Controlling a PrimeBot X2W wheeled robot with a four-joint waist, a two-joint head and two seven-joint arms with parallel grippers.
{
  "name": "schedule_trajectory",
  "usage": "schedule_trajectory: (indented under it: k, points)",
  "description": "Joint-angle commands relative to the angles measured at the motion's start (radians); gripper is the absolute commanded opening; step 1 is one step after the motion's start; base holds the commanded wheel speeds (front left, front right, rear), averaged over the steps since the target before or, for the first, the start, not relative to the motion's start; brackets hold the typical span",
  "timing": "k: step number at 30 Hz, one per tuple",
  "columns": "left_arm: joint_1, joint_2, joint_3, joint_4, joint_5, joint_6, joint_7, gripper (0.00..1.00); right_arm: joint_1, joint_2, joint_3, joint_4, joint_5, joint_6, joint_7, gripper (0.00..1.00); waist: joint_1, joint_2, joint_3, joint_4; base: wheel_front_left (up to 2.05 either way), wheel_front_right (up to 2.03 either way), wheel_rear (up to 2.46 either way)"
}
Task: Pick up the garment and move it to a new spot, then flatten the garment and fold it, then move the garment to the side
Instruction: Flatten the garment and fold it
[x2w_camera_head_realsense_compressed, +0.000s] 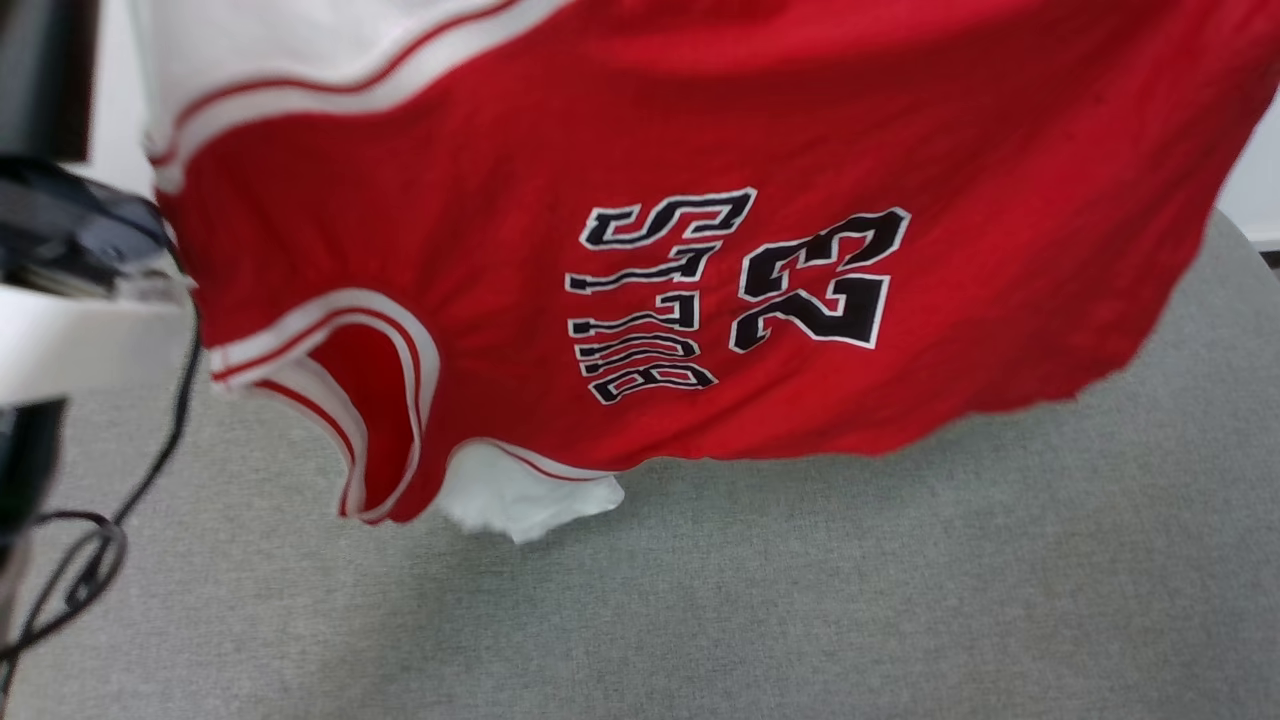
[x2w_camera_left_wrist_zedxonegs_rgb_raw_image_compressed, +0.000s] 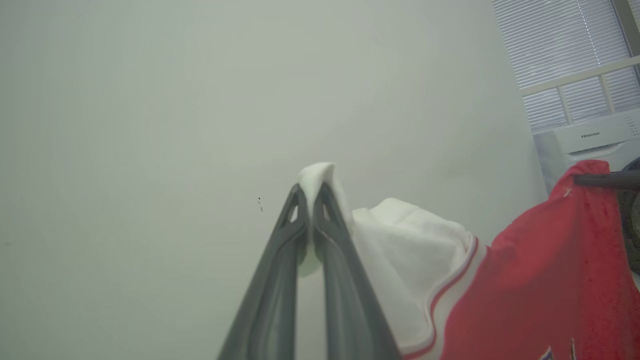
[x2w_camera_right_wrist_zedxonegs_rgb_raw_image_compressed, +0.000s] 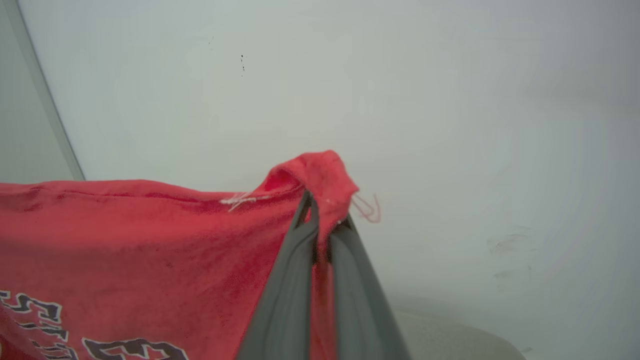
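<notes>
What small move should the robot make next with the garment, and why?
Probably lower both arms together to lay the garment on the table: the left gripper pinches a white sleeve, the right gripper a red corner, and the cloth hangs spread above it.

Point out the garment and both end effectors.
garment (x2w_camera_head_realsense_compressed: 700, 120), head view, red body above the lettering.
left end effector (x2w_camera_left_wrist_zedxonegs_rgb_raw_image_compressed: 311, 192), left wrist view, fingertips clamping white sleeve.
right end effector (x2w_camera_right_wrist_zedxonegs_rgb_raw_image_compressed: 322, 215), right wrist view, fingertips clamping red corner.

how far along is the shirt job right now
Pickup looks done: the garment hangs over the grey surface, left tool pinching a white sleeve, right tool a red corner. In hand: moving it, spread out. Left: laying it down, flattening, folding, setting aside.
</notes>
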Motion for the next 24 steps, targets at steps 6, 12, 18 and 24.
schedule_trajectory:
  k: [6, 12, 18, 24]
  points:
    - [-0.14, 0.011, 0.021, 0.064, -0.051, -0.016, 0.044, 0.0, -0.057, 0.027, -0.022, -0.035, -0.022, 0.0, -0.017, 0.0, 0.0001, -0.0001, 0.058, -0.03, 0.0, 0.0, 0.0]
    - [-0.317, 0.024, 0.019, 0.179, -0.084, -0.053, 0.075, 0.0, -0.134, 0.032, -0.036, -0.016, -0.055, 0.0, -0.053, 0.0, 0.0001, -0.0001, 0.157, -0.042, 0.0, 0.0, 0.0]
    - [-0.549, 0.025, -0.024, 0.33, -0.061, -0.106, 0.088, 0.0, -0.271, 0.027, -0.039, 0.047, -0.106, 0.0, -0.127, 0.0, 0.0001, -0.0001, 0.299, -0.043, 0.0, 0.0, 0.0]
    - [-0.827, -0.003, -0.075, 0.545, -0.003, -0.159, 0.057, 0.0, -0.466, 0.041, -0.032, 0.2, -0.172, -0.001, -0.254, 0.0, 0.0001, -0.0001, 0.438, -0.042, 0.0, 0.0, 0.0]
